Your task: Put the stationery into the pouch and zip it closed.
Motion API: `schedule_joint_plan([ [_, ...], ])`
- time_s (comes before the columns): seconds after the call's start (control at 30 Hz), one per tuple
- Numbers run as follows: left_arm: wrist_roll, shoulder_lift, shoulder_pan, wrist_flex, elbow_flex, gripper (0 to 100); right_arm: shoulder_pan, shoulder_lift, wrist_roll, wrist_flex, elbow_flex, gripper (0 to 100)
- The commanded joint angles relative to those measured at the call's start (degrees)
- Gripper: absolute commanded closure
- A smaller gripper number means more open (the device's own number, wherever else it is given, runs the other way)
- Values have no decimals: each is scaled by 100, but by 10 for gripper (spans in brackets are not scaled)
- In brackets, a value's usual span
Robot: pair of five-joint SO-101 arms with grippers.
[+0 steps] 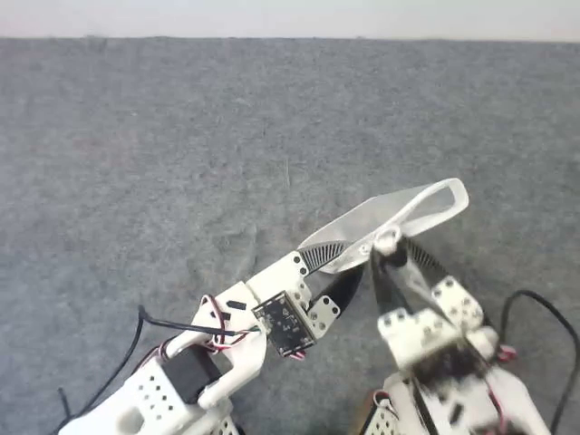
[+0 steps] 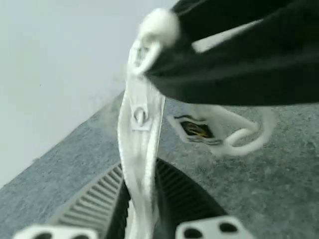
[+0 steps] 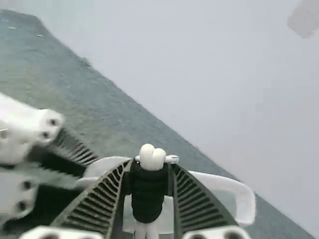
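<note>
We see a grey carpeted table (image 1: pixel 181 136) beneath both arms. The translucent white pouch (image 1: pixel 390 213) stretches between the two grippers and past them, zipper edge up.

The left gripper (image 1: pixel 343 261) is clamped on the pouch's near end, and the zipper band runs straight out from between its ribbed fingers (image 2: pixel 94 199). Just beyond its fingertips, the right gripper (image 1: pixel 390 249) is closed on the zipper pull (image 3: pixel 147 196), a black tab pinched between its fingers and topped by a white bead (image 3: pixel 152 156).

The pouch's carry loop (image 1: pixel 444 201) sticks out on the far side of the right gripper. A small label (image 2: pixel 196 130) hangs from the pouch near that loop. The white slider (image 2: pixel 140 116) sits on the zipper between the two grippers.
</note>
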Motion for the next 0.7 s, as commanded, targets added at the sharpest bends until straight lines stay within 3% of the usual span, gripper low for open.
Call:
schedule_joint_plan([
  [0.0, 62, -97, -176, -158, 13, 991, 523, 31, -229, -963, 554, 992],
  [0.2, 62, -97, -598, -158, 13, 991, 1200, 31, -659, -1393, 703, 992],
  [0.37, -299, -97, -527, 158, -57, 991, 1262, 40, -633, -1402, 703, 992],
  [0.67, -316, -97, -536, 202, -75, 991, 1736, 40, -659, -2281, 1266, 992],
])
